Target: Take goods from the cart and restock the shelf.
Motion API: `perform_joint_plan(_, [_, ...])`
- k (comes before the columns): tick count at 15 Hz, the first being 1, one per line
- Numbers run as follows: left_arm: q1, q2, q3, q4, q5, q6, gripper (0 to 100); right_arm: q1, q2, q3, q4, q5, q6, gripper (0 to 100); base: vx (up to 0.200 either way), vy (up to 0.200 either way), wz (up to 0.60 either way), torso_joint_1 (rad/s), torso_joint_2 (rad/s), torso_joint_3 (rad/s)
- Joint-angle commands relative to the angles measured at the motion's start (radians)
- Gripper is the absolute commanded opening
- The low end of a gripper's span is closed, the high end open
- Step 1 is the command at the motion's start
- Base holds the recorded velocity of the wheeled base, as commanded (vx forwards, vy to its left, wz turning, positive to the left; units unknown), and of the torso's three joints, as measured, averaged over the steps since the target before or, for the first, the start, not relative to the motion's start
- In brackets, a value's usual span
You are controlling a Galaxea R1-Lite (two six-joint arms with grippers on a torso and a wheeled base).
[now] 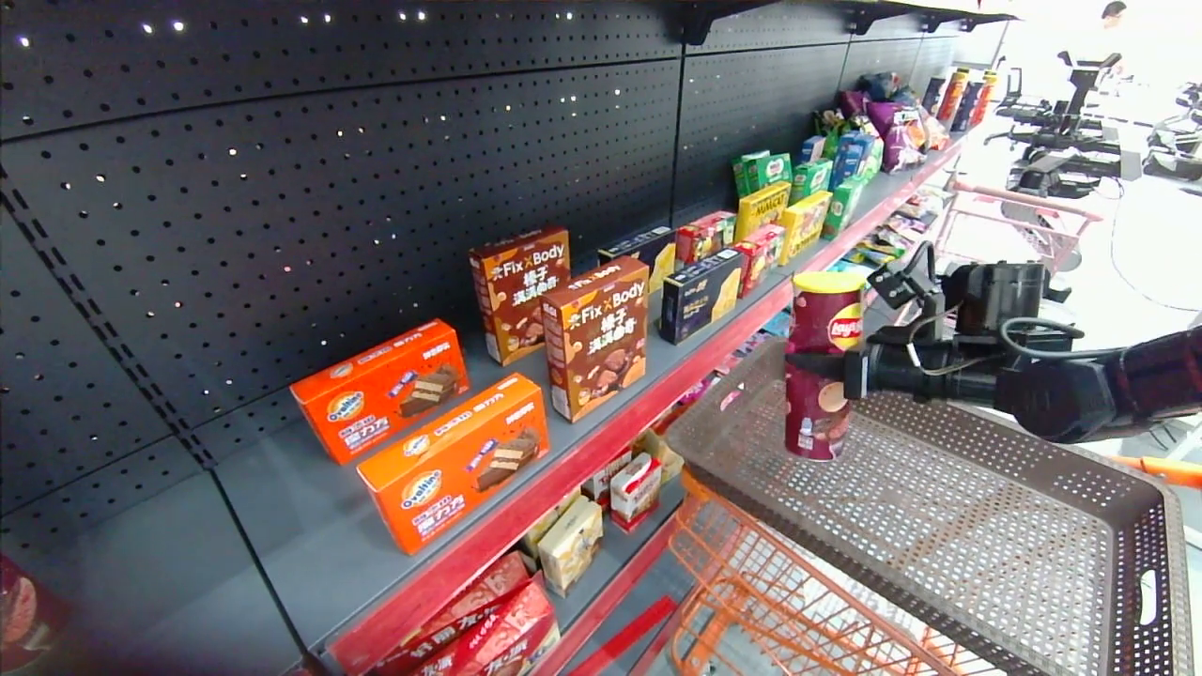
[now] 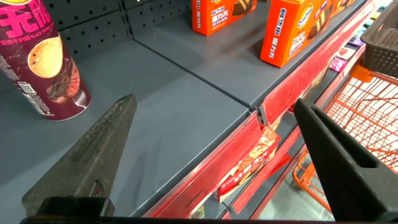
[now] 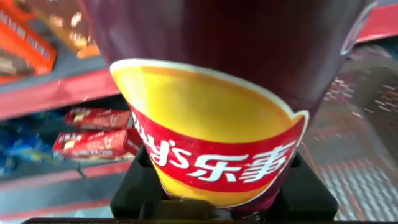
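Shop aisle, grey shelf (image 1: 310,507) | we had the right gripper (image 1: 850,371) clamped on the chip can (image 1: 826,310), upright for shelving, over the cart tray's (image 1: 986,526) shelf-side corner | left gripper (image 2: 214,102) spread empty above the shelf's front edge.

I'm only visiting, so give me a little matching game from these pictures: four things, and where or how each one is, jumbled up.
1 purple chip can
2 orange boxes
3 left pincer
4 brown tray

A open, by the grey shelf
B sitting on the grey shelf
C atop the orange cart
D gripped by the right pincer

Pairs: 1-D, 2-B, 3-A, 4-C
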Motion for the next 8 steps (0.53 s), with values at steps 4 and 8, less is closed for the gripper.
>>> perform_joint_plan(4, [0.0,0.0,0.0,0.0,0.0,0.0,100,0.036,-0.435,0.177,0.123,-0.214,0.119,0,0.0,0.0,0.0,0.0,0.0,0.0])
perform_joint_plan(8, [0.0,0.0,0.0,0.0,0.002,0.0,100,-0.04,-0.703,0.31,0.222,-0.277,0.205,0,0.0,0.0,0.0,0.0,0.0,0.0])
